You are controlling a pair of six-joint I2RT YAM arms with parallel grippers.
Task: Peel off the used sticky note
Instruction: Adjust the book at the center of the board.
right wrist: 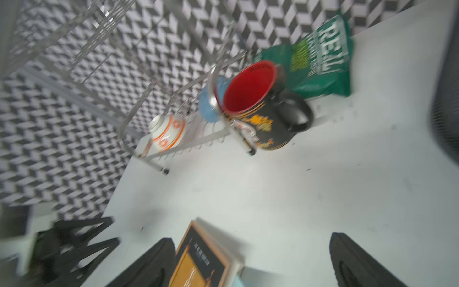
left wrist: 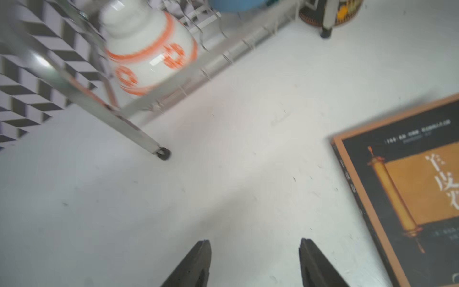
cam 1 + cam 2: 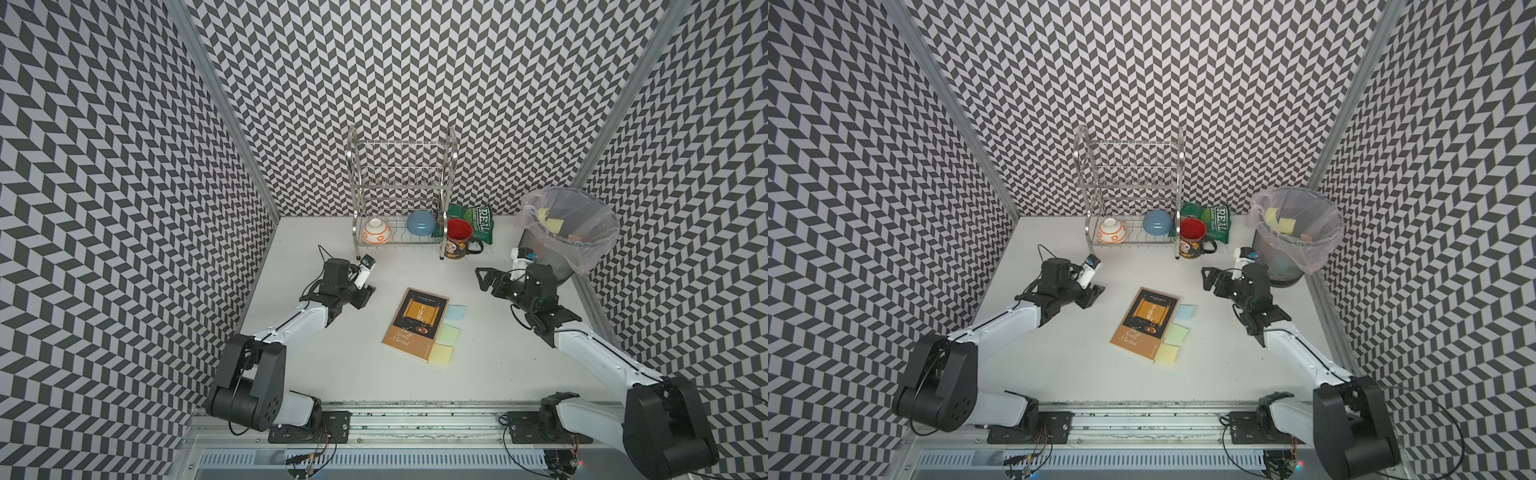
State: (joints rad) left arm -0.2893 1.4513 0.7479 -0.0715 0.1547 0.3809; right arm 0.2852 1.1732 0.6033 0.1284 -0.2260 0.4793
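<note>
- Midway across the counter [image 3: 332,374] lay the book [image 3: 417,322], closed, its long axis running away from the robot and leaning a little toward the right arm's side.
- Three sticky notes poked out in a row from under its page edge, the one facing the right arm: a blue note [image 3: 456,312] farthest from the robot, a green note [image 3: 449,334] in the middle, and a yellow note [image 3: 441,353] nearest.
- No writing could be made out on any of them, so I could not tell which was the used one.
- The right fingers [image 1: 352,263] stood spread wide and empty, above the counter beyond the book's far corner. In the right wrist view that corner and a sliver of the blue note showed between them.
- The left fingers [image 2: 196,266] were parted with bare counter between them, gripping nothing. They sat off the book's spine side, so the whole book lay between them and the notes.
- By my judgement the right arm was the nearer one, and the blue note its closest target. Its free edge pointed toward that arm, so the reach would run back toward the robot and down.
- The lined bin [image 3: 1285,270], already holding discarded notes, stood just behind the right arm.
</note>
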